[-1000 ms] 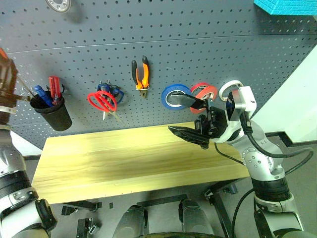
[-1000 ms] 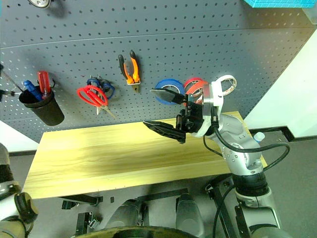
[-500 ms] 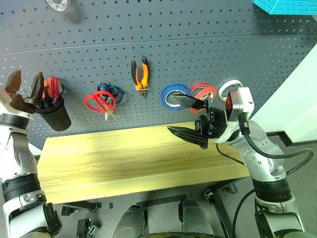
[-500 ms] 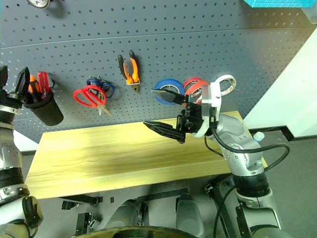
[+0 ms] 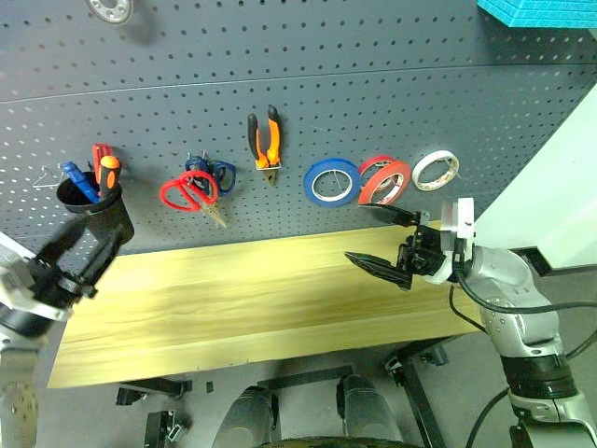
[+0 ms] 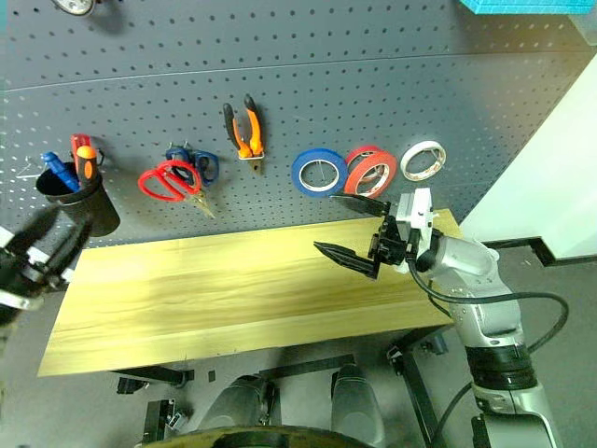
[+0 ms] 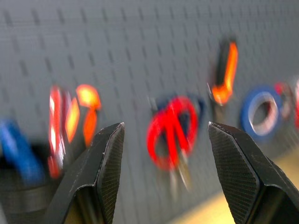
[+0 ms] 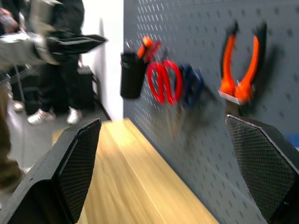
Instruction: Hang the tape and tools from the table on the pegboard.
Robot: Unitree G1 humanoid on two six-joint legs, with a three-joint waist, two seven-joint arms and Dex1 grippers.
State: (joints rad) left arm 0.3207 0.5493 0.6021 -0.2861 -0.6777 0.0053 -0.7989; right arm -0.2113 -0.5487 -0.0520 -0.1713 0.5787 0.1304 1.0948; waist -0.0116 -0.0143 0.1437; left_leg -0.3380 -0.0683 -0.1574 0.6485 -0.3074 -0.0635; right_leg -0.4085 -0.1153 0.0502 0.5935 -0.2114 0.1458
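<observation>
On the dark grey pegboard (image 5: 373,84) hang the red-handled scissors (image 5: 189,193), the orange-and-black pliers (image 5: 265,140) and the red tape (image 5: 385,180). The orange-and-black screwdriver (image 5: 109,172) stands in a black cup (image 5: 96,213) on the board. The wooden table (image 5: 242,299) lies below. My left gripper (image 5: 82,245) hangs open and empty below the cup, over the table's left end. My right gripper (image 5: 362,233) is open and empty over the table's right part, below the tape rolls. In the left wrist view the open fingers (image 7: 110,158) frame the scissors (image 7: 170,128).
Blue-handled scissors (image 5: 213,174) hang behind the red ones. A blue roll (image 5: 332,181) and a pale roll (image 5: 435,170) flank the red tape. Red and blue screwdrivers (image 5: 84,173) share the cup. People (image 8: 60,70) stand beyond the table's left end. A white wall edge (image 5: 550,187) is at right.
My left gripper opened at the cup, left the orange-and-black screwdriver in it, and dropped down and back. My right gripper moved down and right, uncovering the tape rolls.
</observation>
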